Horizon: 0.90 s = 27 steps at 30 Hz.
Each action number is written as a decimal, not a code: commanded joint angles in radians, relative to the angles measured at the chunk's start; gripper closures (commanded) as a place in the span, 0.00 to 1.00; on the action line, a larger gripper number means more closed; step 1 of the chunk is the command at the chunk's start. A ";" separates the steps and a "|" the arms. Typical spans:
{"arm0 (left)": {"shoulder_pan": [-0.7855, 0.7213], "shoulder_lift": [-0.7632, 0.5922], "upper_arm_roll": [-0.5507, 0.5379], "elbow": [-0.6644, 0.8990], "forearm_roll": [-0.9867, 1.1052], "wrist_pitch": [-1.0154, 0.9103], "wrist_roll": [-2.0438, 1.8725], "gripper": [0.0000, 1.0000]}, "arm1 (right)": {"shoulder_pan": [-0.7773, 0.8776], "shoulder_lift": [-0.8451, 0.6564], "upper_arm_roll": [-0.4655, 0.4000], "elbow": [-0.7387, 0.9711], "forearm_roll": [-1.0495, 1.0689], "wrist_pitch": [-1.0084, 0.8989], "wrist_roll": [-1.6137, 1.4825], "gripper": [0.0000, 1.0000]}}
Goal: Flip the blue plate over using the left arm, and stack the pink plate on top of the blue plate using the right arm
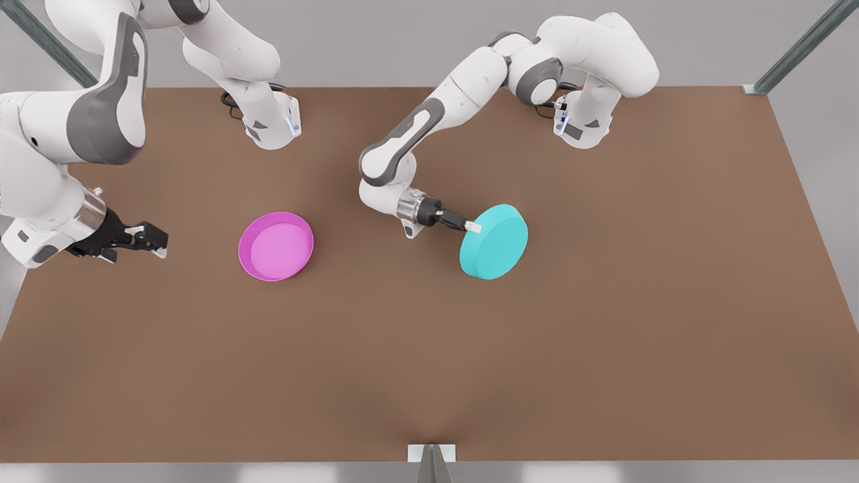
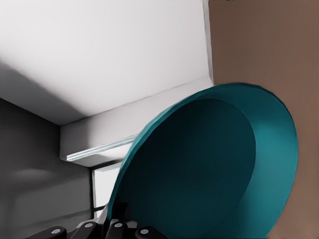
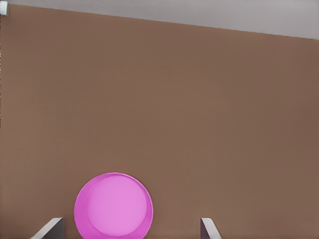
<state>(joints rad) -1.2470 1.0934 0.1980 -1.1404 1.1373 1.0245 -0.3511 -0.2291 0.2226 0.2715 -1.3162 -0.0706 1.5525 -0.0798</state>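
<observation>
Blue plate (image 1: 495, 243): lifted and tilted, flat bottom facing the front cam; sits toward the front view's right of centre. In left wrist view (image 2: 214, 169) the hollow inside faces the cam, rim running round it.
Left gripper (image 1: 472, 227): at the blue plate's rim on the side toward the front view's left; fingers clamped on that rim. Light-coloured fingertip (image 1: 474, 227) shows against the plate's edge.
Left arm (image 1: 429, 127): reaches down from its base at the table's far edge, front view's right half, wrist nearly level w/ the plate.
Pink plate (image 1: 276, 245): flat on the table, open side up, lighter pink inside; well apart from the blue plate, toward the front view's left. In right wrist view (image 3: 113, 206) it lies between and just ahead of the two fingertips.
Right gripper (image 1: 151, 240): off the table surface at the front view's left, near the pink plate but not touching; fingers apart, nothing between them.
Right arm (image 1: 74, 134): waits, bent in from the front view's left edge.
Table (image 1: 429, 362): brown, plain.
</observation>
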 commanded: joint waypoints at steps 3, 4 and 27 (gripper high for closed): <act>-0.022 0.000 -0.003 -0.001 -0.050 -0.001 -0.009 0.79 | -0.004 0.001 0.000 0.000 0.000 0.001 0.000 0.00; -0.041 0.002 -0.003 -0.002 -0.053 -0.012 -0.016 0.79 | -0.003 0.001 0.000 0.000 0.000 0.001 0.000 0.00; -0.160 0.117 0.044 0.096 -0.134 -0.064 -0.101 0.00 | -0.082 -0.002 -0.009 0.002 -0.006 0.000 0.012 0.00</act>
<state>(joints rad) -1.4067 1.2112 0.2423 -1.0446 1.0192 0.9601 -0.4534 -0.3134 0.2195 0.2623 -1.3132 -0.0753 1.5516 -0.0694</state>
